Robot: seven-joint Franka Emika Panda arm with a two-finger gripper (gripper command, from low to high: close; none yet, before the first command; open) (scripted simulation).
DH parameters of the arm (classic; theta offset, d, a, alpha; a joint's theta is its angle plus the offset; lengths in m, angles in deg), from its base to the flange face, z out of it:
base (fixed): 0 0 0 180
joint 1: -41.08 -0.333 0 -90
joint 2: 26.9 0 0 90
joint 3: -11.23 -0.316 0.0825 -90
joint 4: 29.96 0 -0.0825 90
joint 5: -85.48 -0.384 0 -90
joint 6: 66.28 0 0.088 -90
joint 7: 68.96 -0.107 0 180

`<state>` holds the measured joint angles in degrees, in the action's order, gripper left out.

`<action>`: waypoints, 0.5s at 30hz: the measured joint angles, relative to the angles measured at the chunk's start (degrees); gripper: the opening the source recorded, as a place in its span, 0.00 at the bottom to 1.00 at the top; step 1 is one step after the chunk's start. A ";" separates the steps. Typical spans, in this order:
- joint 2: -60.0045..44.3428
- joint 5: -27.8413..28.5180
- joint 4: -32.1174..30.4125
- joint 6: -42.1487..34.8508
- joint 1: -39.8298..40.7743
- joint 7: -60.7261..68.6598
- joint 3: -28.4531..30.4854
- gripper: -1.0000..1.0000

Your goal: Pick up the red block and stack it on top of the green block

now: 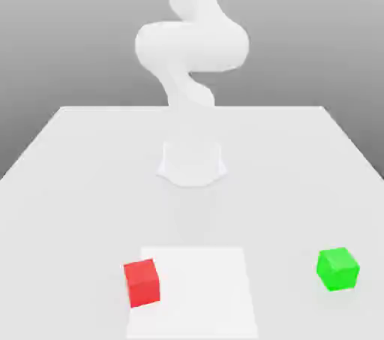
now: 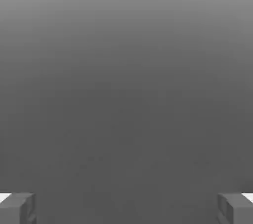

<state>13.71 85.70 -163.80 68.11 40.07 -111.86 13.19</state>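
A pale grey table [image 1: 90,211] is seen in the exterior view, its surface widening from the far edge toward the viewer. On it, near the middle of the far portion, the white robot arm [image 1: 192,46] is mounted; its flared base is set on the tabletop, and its upper links are carried upward out of the view. Nearer the viewer, a flat white panel [image 1: 202,293] is marked on the surface. The gripper [image 2: 126,209] is shown in the hand view with its jaws spread wide, one at either side, and nothing is held between them; plain grey shading is seen beyond. The red block [image 1: 142,284], a matte cube, is located at the panel's edge on the exterior view's left, partly overlapping it, and is turned slightly askew. The green block [image 1: 338,269], a cube of similar size, is located on the bare table toward the exterior view's right, well apart from both panel and red block, and is likewise rotated. The two blocks are not stacked.
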 joint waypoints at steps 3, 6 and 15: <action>-6.53 -0.28 -2.58 3.25 -0.81 4.15 2.18 0.50; -12.78 -0.59 -5.05 6.39 -1.63 8.14 4.34 0.50; -31.52 -2.65 -12.42 15.68 -2.23 20.78 8.96 0.50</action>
<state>-17.81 83.06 -176.22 83.79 37.84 -91.08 22.15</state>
